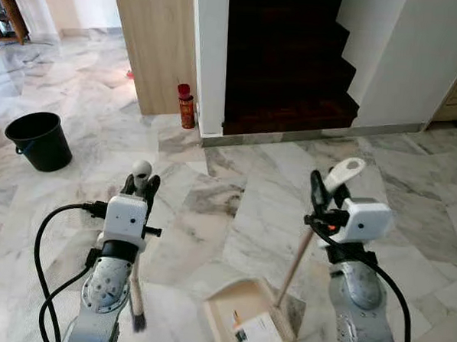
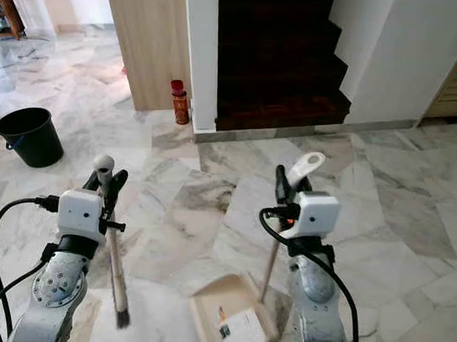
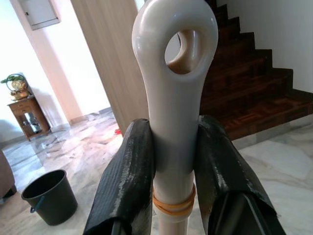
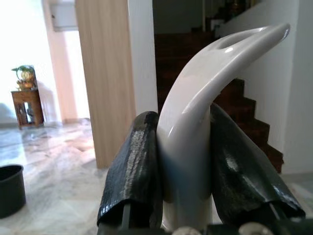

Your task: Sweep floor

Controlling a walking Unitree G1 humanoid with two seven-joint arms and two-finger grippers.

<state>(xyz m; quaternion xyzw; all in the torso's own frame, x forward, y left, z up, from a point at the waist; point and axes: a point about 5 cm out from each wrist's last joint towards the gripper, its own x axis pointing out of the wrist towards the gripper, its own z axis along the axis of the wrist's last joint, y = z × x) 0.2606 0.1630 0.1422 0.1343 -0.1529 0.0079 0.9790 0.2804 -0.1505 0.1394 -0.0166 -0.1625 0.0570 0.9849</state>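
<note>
My left gripper (image 1: 140, 183) is shut on the white grip of a small broom (image 1: 136, 289), whose wooden stick runs down to dark bristles (image 1: 139, 322) just above the marble floor (image 1: 219, 209). In the left wrist view the black fingers (image 3: 129, 181) clamp the broom handle (image 3: 173, 98) below its hanging hole. My right gripper (image 1: 325, 193) is shut on the curved white handle (image 1: 343, 171) of a dustpan (image 1: 247, 321). The beige pan rests on the floor between my arms, with a paper label inside. The right wrist view has the fingers (image 4: 134, 176) pressed on the dustpan handle (image 4: 195, 122).
A black bucket (image 1: 38, 139) stands on the floor at the left. A red bottle (image 1: 186, 106) sits against a wooden panel (image 1: 155, 41) by a white wall corner. Dark wooden stairs (image 1: 288, 59) rise straight ahead. Black cables hang beside each arm.
</note>
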